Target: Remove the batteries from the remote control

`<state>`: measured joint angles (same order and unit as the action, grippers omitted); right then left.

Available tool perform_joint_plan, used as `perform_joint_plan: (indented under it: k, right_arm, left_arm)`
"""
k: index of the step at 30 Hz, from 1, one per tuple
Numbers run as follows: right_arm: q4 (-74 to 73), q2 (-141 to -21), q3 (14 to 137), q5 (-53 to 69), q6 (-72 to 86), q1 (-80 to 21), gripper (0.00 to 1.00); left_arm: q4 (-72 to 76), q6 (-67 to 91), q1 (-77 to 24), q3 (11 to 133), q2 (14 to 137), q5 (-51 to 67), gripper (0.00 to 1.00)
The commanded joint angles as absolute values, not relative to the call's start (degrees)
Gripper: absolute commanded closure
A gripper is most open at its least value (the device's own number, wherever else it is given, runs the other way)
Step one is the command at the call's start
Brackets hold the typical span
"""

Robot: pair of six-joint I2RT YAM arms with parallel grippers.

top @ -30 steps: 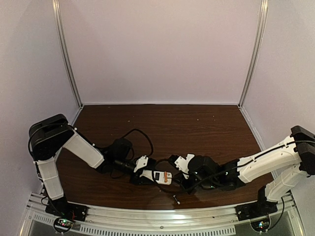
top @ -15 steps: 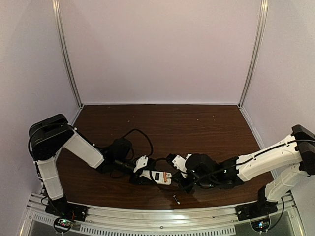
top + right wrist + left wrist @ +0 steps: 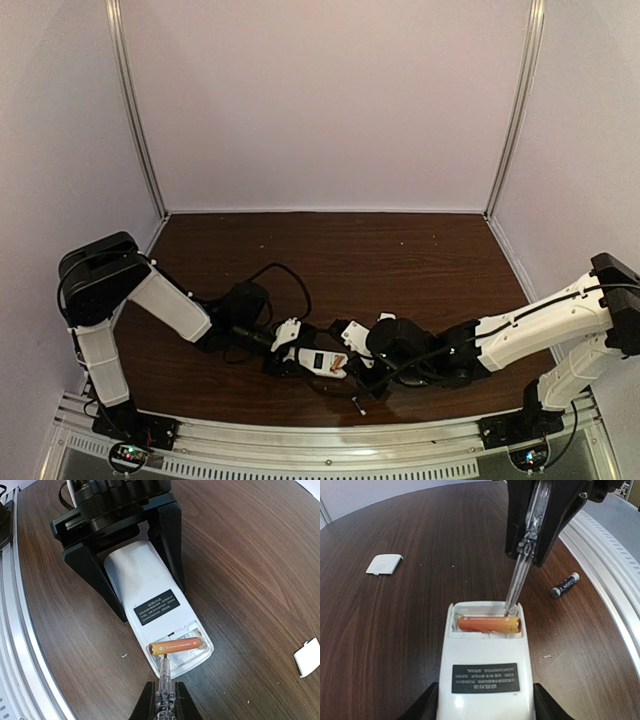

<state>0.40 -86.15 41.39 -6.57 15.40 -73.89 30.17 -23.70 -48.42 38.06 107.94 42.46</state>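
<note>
Prying stage: left gripper (image 3: 150,602) clamps remote control (image 3: 487,650), right gripper (image 3: 527,547) pinches screwdriver (image 3: 517,580); we must next lever the orange battery (image 3: 489,624) out.

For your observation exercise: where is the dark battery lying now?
In the left wrist view, the dark battery lies loose on the table, between the open end of the remote and the metal rail.

No legible text; only unreadable white print on black label (image 3: 485,678) of remote control (image 3: 485,647).
</note>
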Motion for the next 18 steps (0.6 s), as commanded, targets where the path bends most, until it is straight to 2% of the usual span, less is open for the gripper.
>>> perform_joint_plan:
  k: [1, 18]
  right_arm:
    - [1.6, -86.3, 44.3, -8.6, 15.6, -75.1, 1.00]
    - [-5.0, -89.1, 48.6, -21.1, 15.3, -74.7, 1.00]
  left_arm:
    - [32.9, -24.2, -48.5, 39.3, 108.1, 43.2, 1.00]
    - [32.7, -24.3, -48.5, 39.3, 108.0, 43.7, 1.00]
